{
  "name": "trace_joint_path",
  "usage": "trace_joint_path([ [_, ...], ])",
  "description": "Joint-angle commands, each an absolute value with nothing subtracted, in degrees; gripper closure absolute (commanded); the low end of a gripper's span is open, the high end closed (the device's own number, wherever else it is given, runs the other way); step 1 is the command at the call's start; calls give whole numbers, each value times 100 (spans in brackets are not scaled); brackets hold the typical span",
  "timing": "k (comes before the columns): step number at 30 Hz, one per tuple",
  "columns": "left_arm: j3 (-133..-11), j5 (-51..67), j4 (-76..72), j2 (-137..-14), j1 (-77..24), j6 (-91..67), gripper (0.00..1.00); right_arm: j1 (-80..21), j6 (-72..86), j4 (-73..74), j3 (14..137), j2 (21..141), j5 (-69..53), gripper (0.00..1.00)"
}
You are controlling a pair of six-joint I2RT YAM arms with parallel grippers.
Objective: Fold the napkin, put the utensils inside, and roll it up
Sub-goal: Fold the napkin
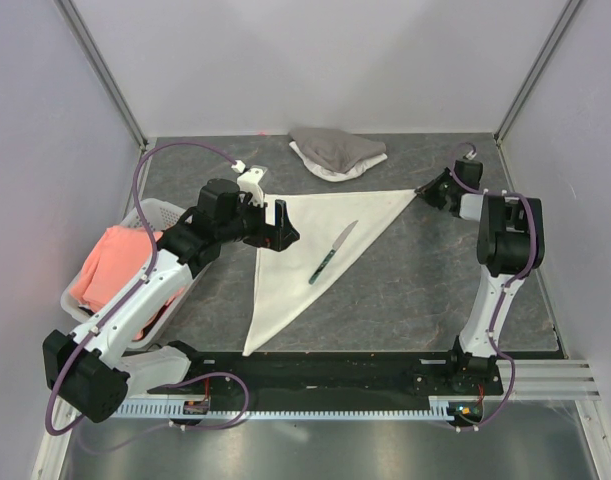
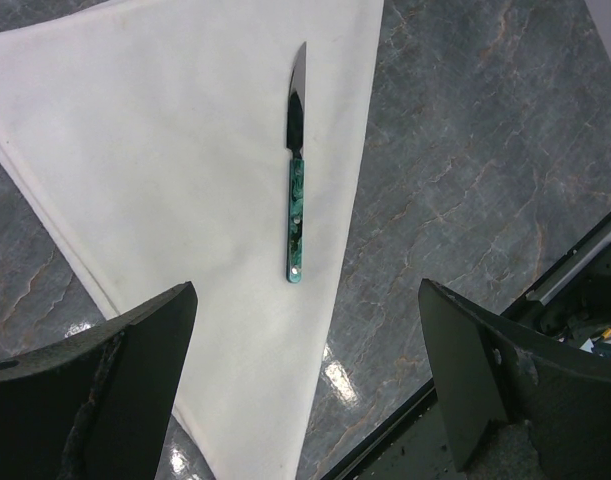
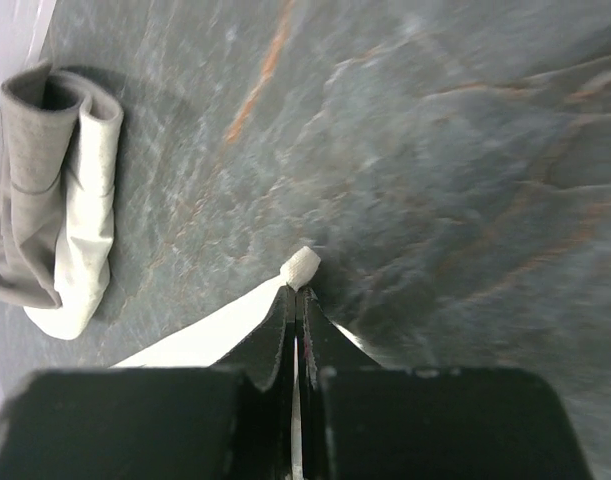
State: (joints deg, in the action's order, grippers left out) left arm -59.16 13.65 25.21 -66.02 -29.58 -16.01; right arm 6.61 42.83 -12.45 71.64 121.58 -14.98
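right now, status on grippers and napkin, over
Left gripper open over cream-white cloth napkin, folded triangular. Right gripper shut on its far corner. Teal-handled steel knife lies on it; grey-and-white cloth heap apart.

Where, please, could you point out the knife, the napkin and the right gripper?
knife [image 2: 296, 220]: left wrist view, on its green handle.
napkin [image 1: 290, 250]: top external view, on the bare cloth left of the knife.
right gripper [image 3: 296, 295]: right wrist view, between its fingertips, shut on the napkin's corner.
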Motion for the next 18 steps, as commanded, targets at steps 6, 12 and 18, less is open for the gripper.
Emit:
trace_joint_path([
  [6, -5977, 1415, 2400, -6601, -2927, -1389, 0, 1555, 4087, -932, 6610, 11549, -1028, 100],
  [12, -5977, 1476, 2408, -6583, -2927, -1406, 0, 1802, 3780, -826, 6443, 11101, -1002, 100],
  [18, -5968, 1450, 2400, -6583, -2927, -1406, 0, 1697, 3753, -1230, 5977, 10627, -1274, 100],
])
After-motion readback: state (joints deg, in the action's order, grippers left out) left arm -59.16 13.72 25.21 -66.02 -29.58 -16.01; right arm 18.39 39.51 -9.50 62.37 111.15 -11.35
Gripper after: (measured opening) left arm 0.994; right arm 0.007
